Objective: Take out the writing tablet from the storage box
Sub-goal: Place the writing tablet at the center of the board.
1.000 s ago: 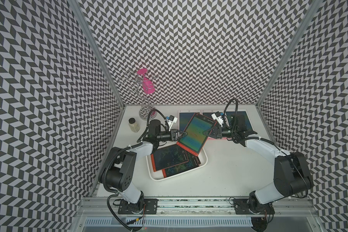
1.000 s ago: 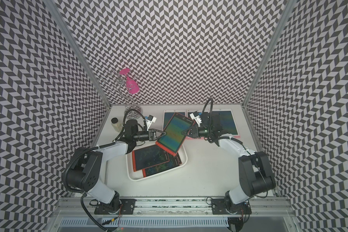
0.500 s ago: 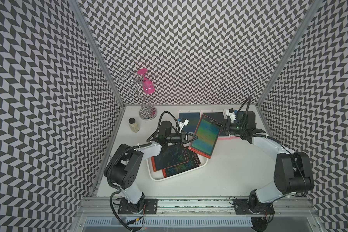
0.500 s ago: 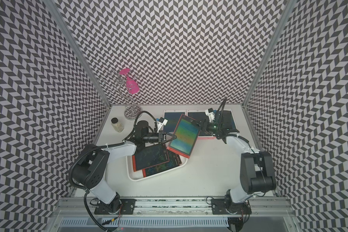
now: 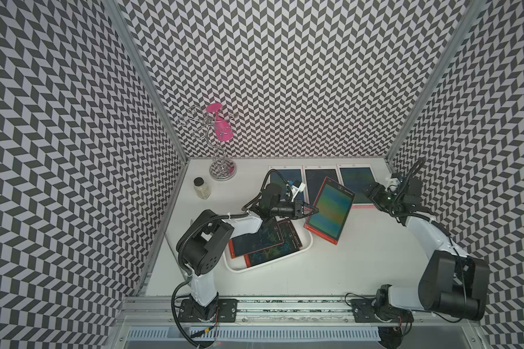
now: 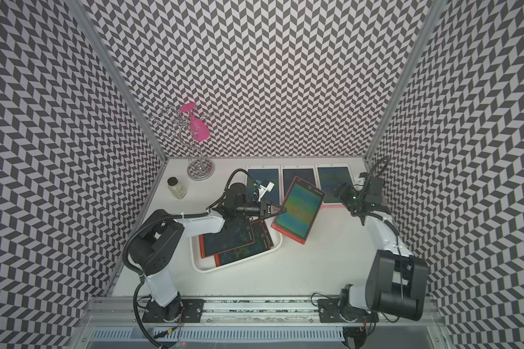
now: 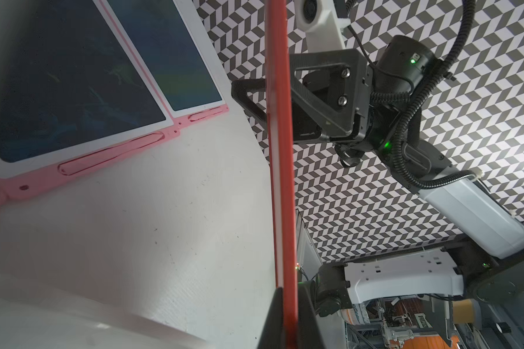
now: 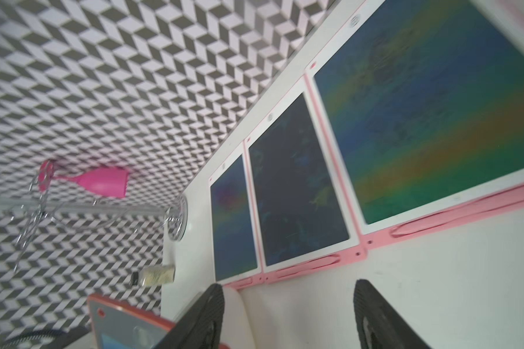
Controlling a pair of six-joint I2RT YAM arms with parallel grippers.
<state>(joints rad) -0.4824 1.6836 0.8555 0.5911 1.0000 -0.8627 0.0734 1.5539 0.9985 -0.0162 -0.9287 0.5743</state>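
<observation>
step: I'd call this the carry-out, tablet's out and needs a spot
left claw (image 5: 310,209): clamped on the writing tablet (image 5: 329,211) by its long edge
right claw (image 8: 288,285): jaws apart, empty, by the pink-framed tablets (image 5: 355,184)
tablet: tilted in the air, just beside the storage box (image 5: 233,268), past its rim
box: two more red tablets (image 5: 256,241) lying inside
next: I reckon I swing it over bare table (image 5: 360,260), level it out, lower flat, then let go

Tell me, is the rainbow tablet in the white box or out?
Out. The left gripper holds the tablet lifted beside the white box.
</observation>
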